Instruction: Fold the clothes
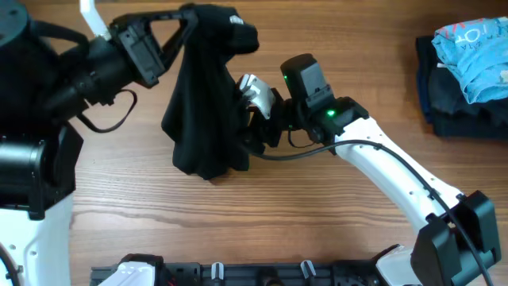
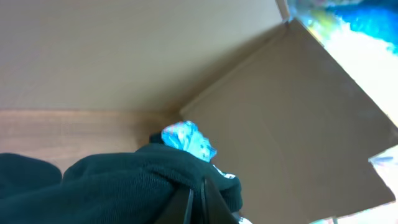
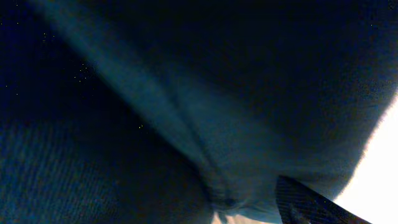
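Item 1: black T-shirt (image 1: 202, 119), hung from left hand (image 1: 190, 20), lower part bunched on bench (image 1: 119, 199).
Left hand clamped on the shirt's top; right hand (image 1: 252, 111) fingers apart, close against the hanging cloth (no grip seen). Risk: closing here may catch 2 layers and twist the fold; a thin left-hand hold could slip, dropping the shirt in a heap.

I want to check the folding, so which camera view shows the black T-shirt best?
The overhead view: it alone shows the full shape of the black T-shirt, hanging bunched. The left wrist view shows only a dark fold of it at the bottom. The right wrist view is filled by close, dim fabric.
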Motion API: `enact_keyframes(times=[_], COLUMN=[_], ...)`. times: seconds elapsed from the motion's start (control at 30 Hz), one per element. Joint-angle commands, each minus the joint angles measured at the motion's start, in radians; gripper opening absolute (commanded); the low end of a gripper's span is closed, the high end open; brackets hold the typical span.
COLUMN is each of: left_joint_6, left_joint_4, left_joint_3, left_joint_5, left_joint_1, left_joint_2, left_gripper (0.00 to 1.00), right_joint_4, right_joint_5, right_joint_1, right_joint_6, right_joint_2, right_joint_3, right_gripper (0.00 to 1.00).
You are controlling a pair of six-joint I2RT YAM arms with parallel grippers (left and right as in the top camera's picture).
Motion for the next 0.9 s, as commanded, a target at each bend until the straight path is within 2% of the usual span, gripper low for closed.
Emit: enact_keyframes(times=[0.0, 0.23, 0.47, 0.77, 0.87], left_joint_6=[0.115, 0.146, 0.146, 0.145, 0.145], left_joint_4=[-0.062, -0.160, -0.161, -0.161, -0.160], left_joint_3=[0.011, 0.011, 0.011, 0.011, 0.011], left_joint_5=[0.056, 0.076, 0.079, 0.113, 0.113], left_joint_1=[0.035, 0.126, 0.127, 0.126, 0.126], left_joint_2=[-0.013, -0.013, -0.013, -0.014, -0.014], left_gripper=[0.04, 0.04, 0.04, 0.04, 0.04], right_joint_4=[-0.006, -0.019, 0.008, 0.084, 0.104], right_joint_5=[0.060, 0.048, 0.060, 0.060, 0.005], right_joint_1=[-0.035, -0.105, -0.123, -0.211, -0.227], right_joint_6=[-0.021, -0.047, -0.071, -0.039, -0.002], right_joint_2=[0.014, 0.014, 0.014, 0.014, 0.014], right_joint_3=[0.015, 0.015, 0.015, 0.015, 0.015], right_gripper=[0.86, 0.86, 0.84, 0.84, 0.86])
